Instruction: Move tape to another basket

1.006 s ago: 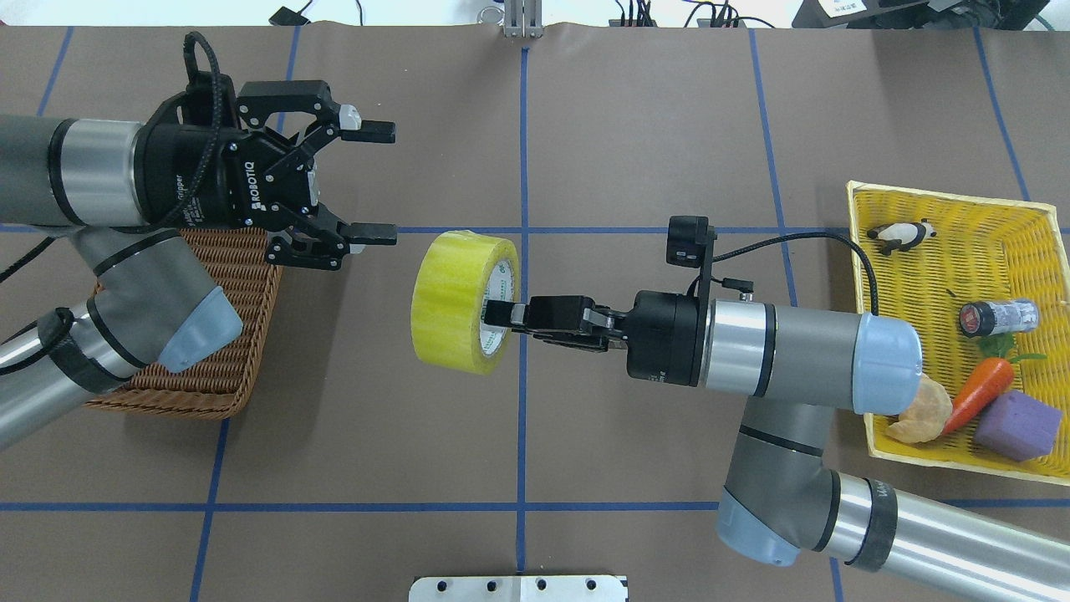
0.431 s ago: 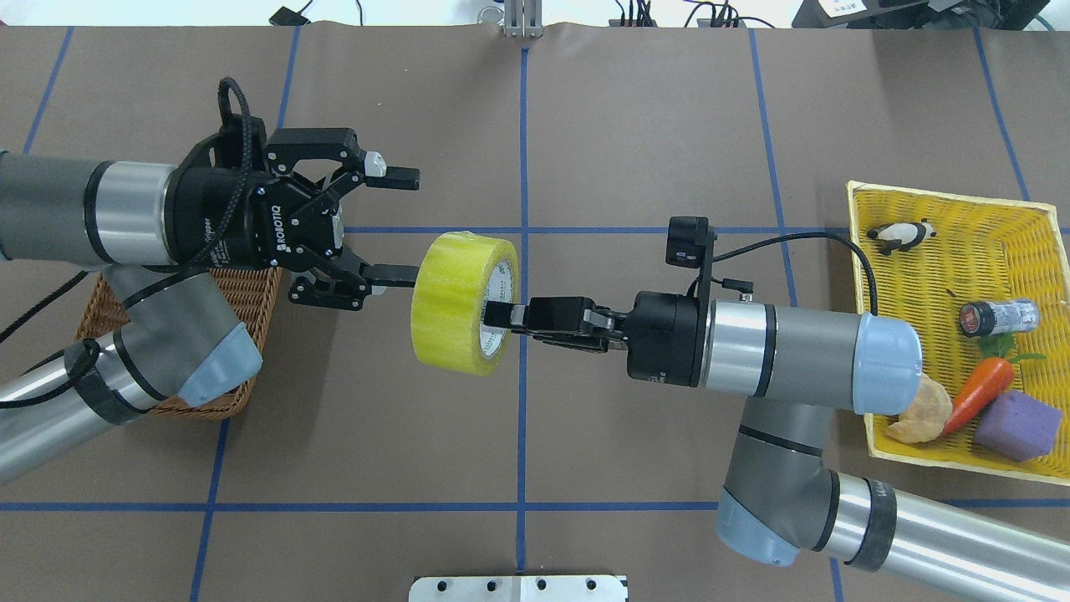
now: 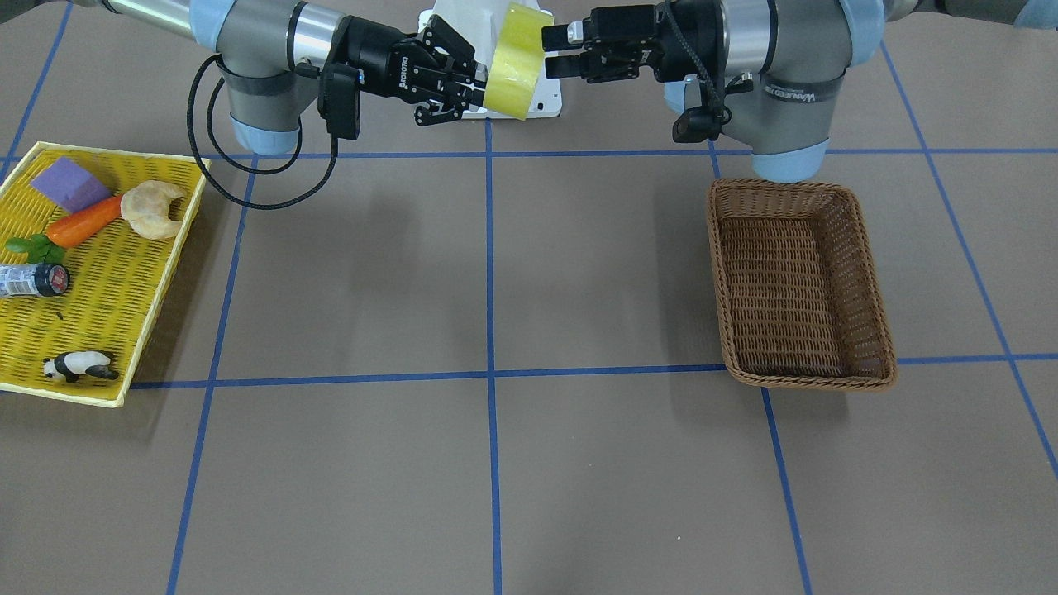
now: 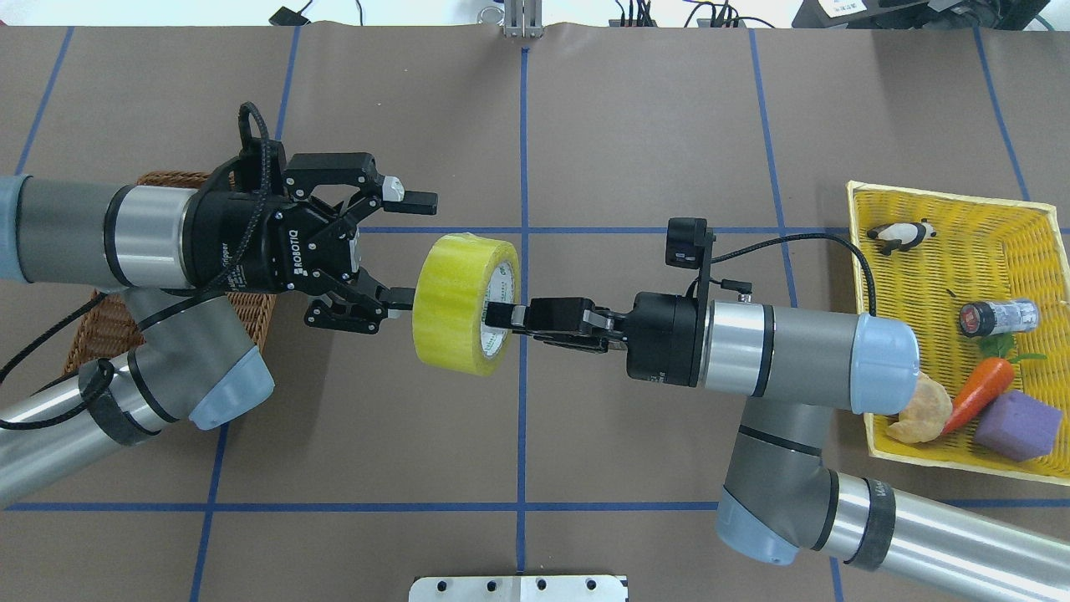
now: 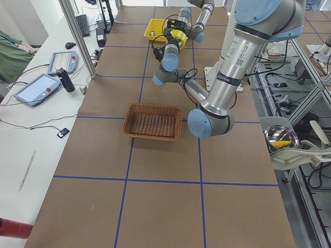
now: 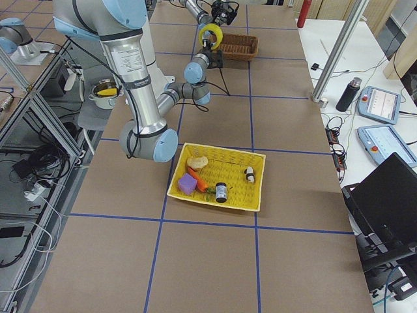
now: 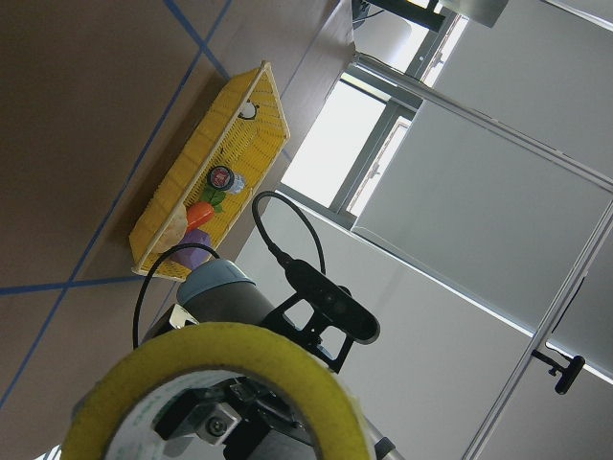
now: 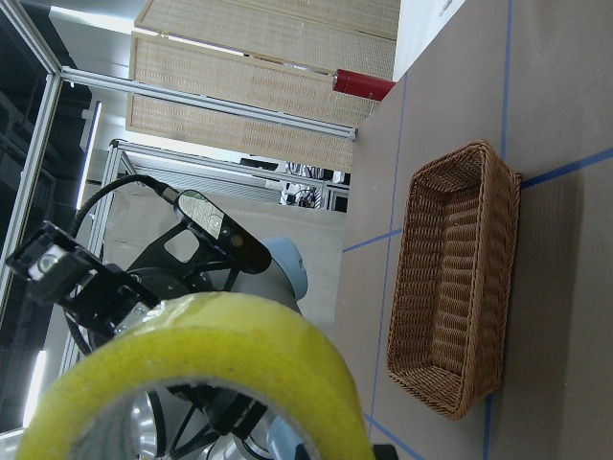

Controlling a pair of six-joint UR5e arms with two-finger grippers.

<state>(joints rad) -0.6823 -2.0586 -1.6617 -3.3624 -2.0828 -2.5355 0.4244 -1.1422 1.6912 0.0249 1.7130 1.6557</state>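
Since the earlier frame the left gripper [image 4: 415, 248] has advanced to the tape [image 4: 456, 301]. Overhead, its jaws are wide and its lower finger meets the roll's side. The right gripper [image 4: 499, 316] pinches the roll's wall, aloft over the worktop's centre. Front-facing, the wicker basket [image 3: 814, 382] sits right of the worktop's centre.

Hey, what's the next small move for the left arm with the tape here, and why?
Probably close the left gripper on the tape. Its jaws stand open and appear to straddle the roll's wall, while the right gripper holds the roll in mid-air, far from the basket.
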